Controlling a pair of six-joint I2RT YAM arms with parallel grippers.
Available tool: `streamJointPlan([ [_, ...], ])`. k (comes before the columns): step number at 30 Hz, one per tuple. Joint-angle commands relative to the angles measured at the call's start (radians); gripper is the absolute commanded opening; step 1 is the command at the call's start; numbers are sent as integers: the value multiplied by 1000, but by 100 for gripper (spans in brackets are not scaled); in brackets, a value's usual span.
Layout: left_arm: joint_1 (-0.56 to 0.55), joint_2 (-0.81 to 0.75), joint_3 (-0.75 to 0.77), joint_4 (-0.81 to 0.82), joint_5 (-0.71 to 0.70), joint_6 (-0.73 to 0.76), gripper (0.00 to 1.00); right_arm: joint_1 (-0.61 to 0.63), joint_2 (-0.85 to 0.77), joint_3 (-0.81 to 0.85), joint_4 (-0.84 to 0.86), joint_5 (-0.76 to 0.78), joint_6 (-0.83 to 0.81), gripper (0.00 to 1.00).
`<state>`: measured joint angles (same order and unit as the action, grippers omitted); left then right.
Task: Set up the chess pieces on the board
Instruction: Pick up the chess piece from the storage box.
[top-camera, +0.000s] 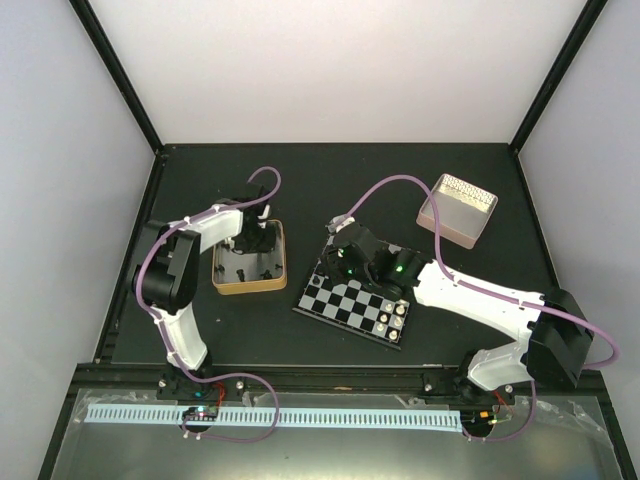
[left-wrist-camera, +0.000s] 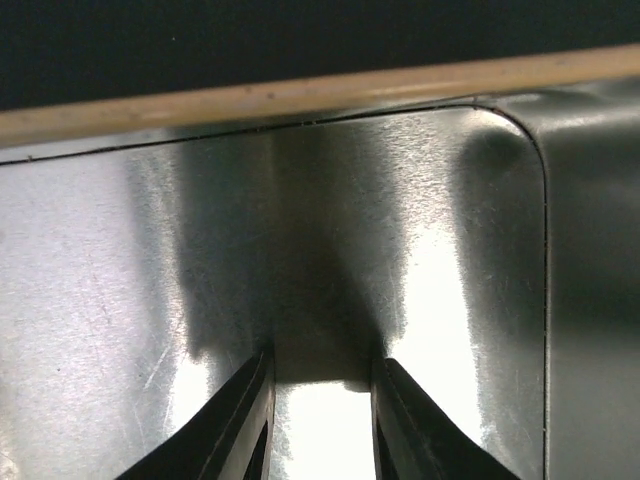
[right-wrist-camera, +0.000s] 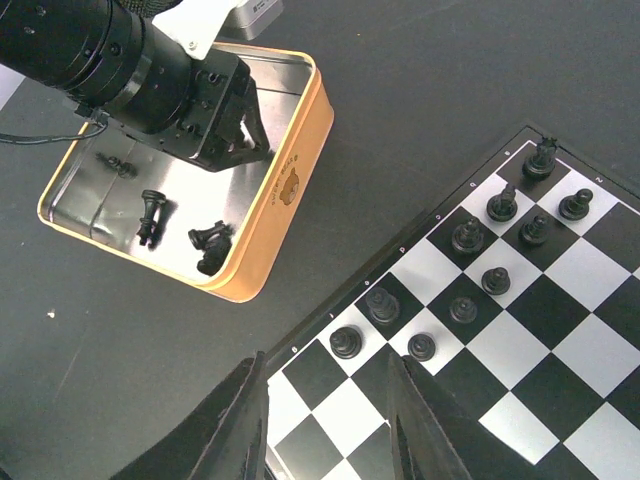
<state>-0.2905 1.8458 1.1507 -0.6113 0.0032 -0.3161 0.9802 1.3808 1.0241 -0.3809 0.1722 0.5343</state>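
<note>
My left gripper and right gripper stand spread, empty; the left may close on bare tin, missing the chess pieces.

— What colours does the small square checkered board carry?
— Black and pale grey squares inside a thin dark rim. The tiny chess pieces on it are black, and a few small cream pieces sit at one corner.
— And the square metal tin?
— Orange-gold outside, shiny silver inside.
— The rest?
— A matte black desk and a pale pink rectangular box.
</note>
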Motion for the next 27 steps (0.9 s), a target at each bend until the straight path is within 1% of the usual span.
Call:
streamJointPlan([
  [1,-12,0,-22,-69,13,-25,32,-5,-3,-1,22,-7,11,35],
  [6,-20,-57,-61,-80,22,-50,44,-5,-4,0,21,-9,14,35],
  [8,-22,-87,-84,-81,2,-67,47,-5,-2,-1,22,-12,16,35],
  [11,-22,-143,-113,-75,-61,-97,51,-5,1,1,26,-17,19,35],
  [13,-20,-167,-120,-79,-146,-131,54,-5,3,3,26,-20,19,35],
  [17,-2,-199,-137,-54,-273,-244,55,-5,3,2,25,-20,17,35],
  [20,16,-225,-167,6,-328,-317,53,-5,0,0,18,-15,15,35],
  [27,67,-179,-153,58,-352,-398,52,-5,-19,-16,13,-2,11,34],
])
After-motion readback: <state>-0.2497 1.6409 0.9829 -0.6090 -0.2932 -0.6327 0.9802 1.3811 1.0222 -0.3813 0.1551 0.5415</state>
